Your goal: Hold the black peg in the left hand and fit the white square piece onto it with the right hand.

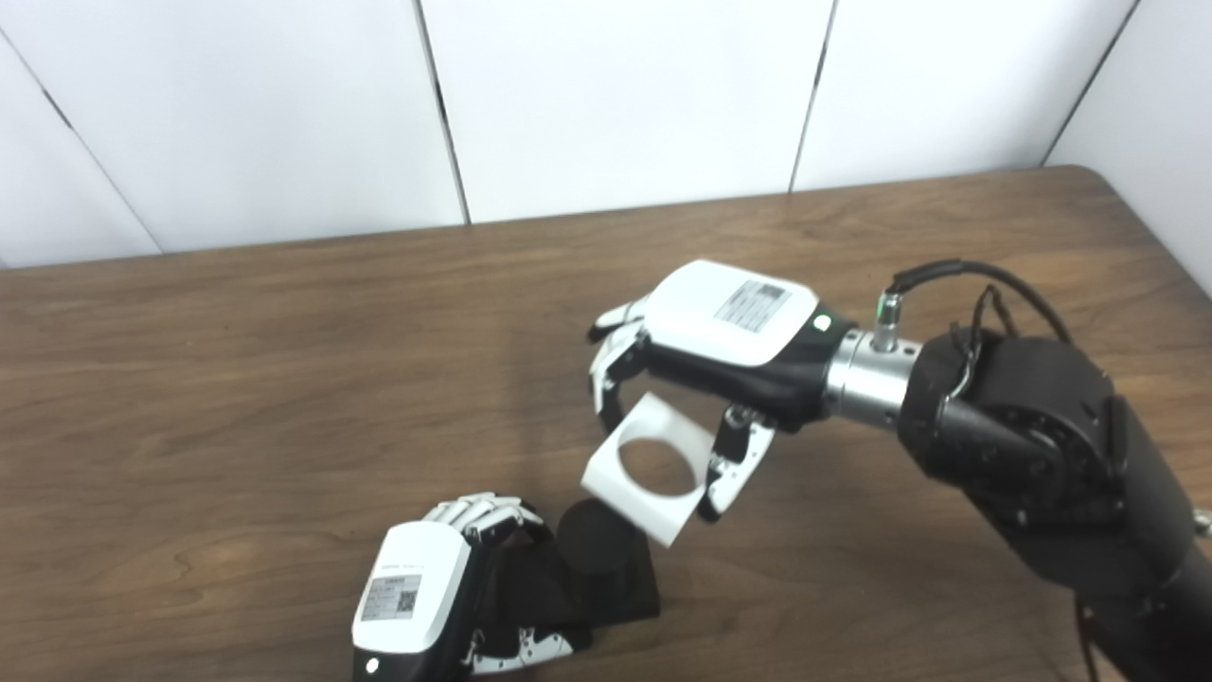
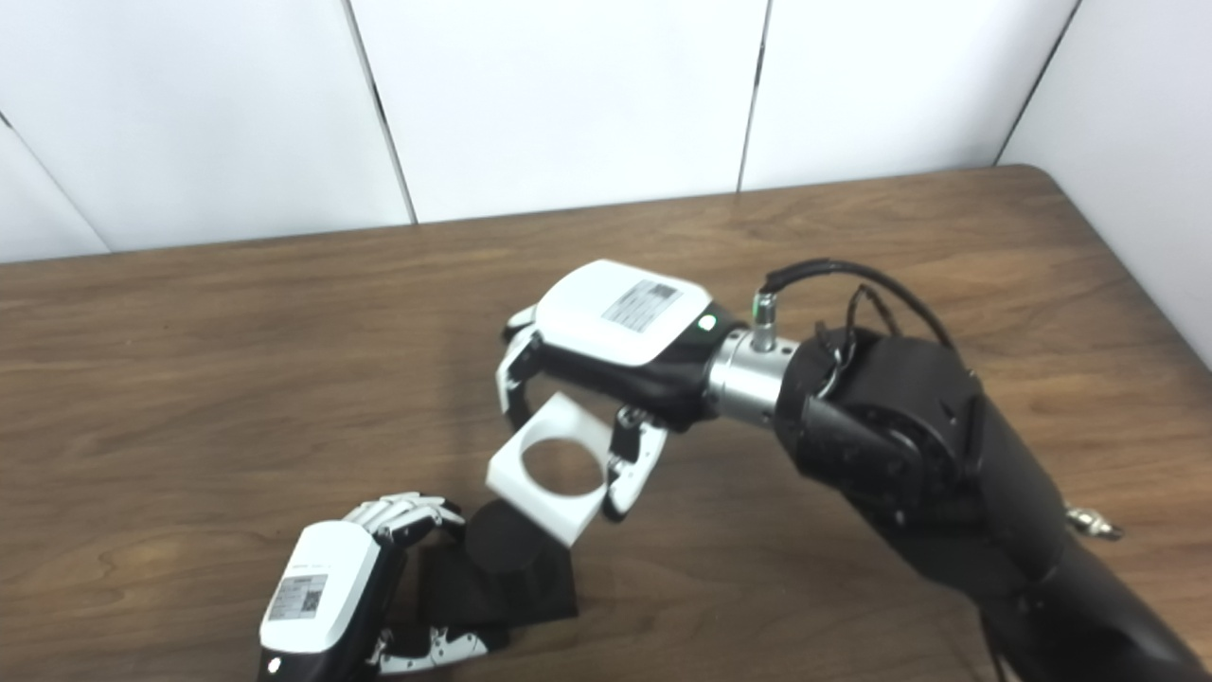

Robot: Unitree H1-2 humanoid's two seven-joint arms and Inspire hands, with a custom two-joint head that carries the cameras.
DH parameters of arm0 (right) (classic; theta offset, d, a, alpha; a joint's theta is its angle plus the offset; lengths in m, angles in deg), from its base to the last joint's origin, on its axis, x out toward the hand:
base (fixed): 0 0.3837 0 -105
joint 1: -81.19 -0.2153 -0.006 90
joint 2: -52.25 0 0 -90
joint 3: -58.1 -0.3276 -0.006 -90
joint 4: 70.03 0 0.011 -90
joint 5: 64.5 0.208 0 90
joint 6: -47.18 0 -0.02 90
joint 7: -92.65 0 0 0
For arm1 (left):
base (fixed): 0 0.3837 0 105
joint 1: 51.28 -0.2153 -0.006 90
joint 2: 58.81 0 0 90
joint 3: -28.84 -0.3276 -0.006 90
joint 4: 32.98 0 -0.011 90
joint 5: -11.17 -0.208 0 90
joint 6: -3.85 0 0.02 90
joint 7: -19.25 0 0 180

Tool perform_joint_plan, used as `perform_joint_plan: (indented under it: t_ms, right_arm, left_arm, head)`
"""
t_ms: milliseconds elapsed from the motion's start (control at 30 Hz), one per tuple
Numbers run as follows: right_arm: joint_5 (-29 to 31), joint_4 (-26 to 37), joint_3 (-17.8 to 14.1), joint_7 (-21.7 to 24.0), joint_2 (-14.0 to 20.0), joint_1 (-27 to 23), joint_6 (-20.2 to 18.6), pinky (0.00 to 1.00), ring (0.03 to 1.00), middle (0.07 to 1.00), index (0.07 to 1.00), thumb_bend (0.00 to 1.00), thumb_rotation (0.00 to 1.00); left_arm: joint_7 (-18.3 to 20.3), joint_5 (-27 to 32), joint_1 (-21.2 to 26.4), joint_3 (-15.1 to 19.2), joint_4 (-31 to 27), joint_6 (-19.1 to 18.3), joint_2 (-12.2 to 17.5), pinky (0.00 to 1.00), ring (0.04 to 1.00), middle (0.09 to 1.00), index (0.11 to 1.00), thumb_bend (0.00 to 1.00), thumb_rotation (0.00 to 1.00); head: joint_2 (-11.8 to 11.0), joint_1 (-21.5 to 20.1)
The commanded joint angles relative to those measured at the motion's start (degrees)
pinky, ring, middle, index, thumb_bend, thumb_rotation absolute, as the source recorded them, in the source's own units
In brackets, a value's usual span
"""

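The black peg [image 1: 598, 545] is a short round post on a square black base [image 1: 630, 592] at the table's front, tilted a little. My left hand [image 1: 445, 592] is shut on the base's left side. The white square piece [image 1: 647, 471], with a round hole through it, hangs tilted just above and to the right of the peg's top; its lower corner overlaps the peg. My right hand [image 1: 705, 355] is shut on the piece, fingers on its far edge and thumb on its right edge. In the right eye view the piece [image 2: 552, 471] sits over the peg [image 2: 507, 549] the same way.
A brown wooden table [image 1: 237, 379] carries the work, with white wall panels [image 1: 615, 95] behind its far edge. The table's right corner [image 1: 1089, 175] is rounded. My right forearm [image 1: 1042, 445] crosses the right side of the table.
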Motion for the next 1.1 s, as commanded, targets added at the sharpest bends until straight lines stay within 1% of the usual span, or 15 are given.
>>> perform_joint_plan:
  t_ms: [0, 233, 400, 500, 667, 800, 1067]
  right_arm:
    - [-0.2, 1.3, -0.7, -0.6, -0.5, -0.8, 0.4, 0.84, 0.871, 0.727, 0.481, 0.52, 0.13]
    - [-1.6, 0.5, -0.3, -1.0, -2.2, 1.2, 3.0, 0.86, 0.882, 0.727, 0.481, 0.52, 0.13]
    - [-1.5, -0.3, -0.3, -1.6, -3.2, 1.8, 4.4, 0.86, 0.883, 0.725, 0.481, 0.52, 0.13]
    - [-0.9, -1.4, -0.4, -2.8, -3.8, 2.6, 5.9, 0.85, 0.88, 0.723, 0.481, 0.52, 0.13]
    - [-1.5, -3.0, 0.0, -4.1, -4.4, 3.8, 8.2, 0.84, 0.881, 0.725, 0.481, 0.52, 0.13]
    - [-2.8, -4.2, 0.7, -4.3, -4.7, 4.4, 9.7, 0.87, 0.88, 0.732, 0.481, 0.52, 0.13]
    - [-2.8, -6.4, 0.7, -6.3, -5.6, 6.0, 11.4, 0.88, 0.882, 0.734, 0.481, 0.52, 0.13]
  left_arm:
    - [3.3, -0.7, -0.2, -1.0, 0.3, -0.7, 0.0, 0.74, 0.773, 0.728, 0.49, 0.51, 0.04]
    - [3.4, -0.8, -0.1, -1.0, 0.2, -0.7, -0.5, 0.73, 0.772, 0.728, 0.49, 0.51, 0.04]
    - [3.3, -1.0, -0.1, -1.0, 0.2, -0.6, -0.8, 0.73, 0.769, 0.726, 0.49, 0.51, 0.04]
    - [3.1, -1.0, -0.1, -1.1, 0.2, -0.4, -0.9, 0.73, 0.769, 0.726, 0.49, 0.51, 0.04]
    - [3.3, -1.1, -0.2, -1.2, -0.1, -0.6, -1.3, 0.73, 0.77, 0.726, 0.49, 0.51, 0.04]
    - [3.2, -1.4, -0.2, -1.3, -0.2, -0.5, -1.4, 0.72, 0.767, 0.724, 0.49, 0.51, 0.04]
    - [2.8, -1.6, -0.1, -1.3, 0.0, -0.3, -1.6, 0.72, 0.764, 0.72, 0.489, 0.51, 0.04]
  head:
    - [0.1, 0.0]
    - [0.3, 0.3]
    - [0.4, 0.4]
    - [0.4, 0.5]
    - [0.5, 0.7]
    - [0.6, 0.8]
    - [0.5, 0.9]
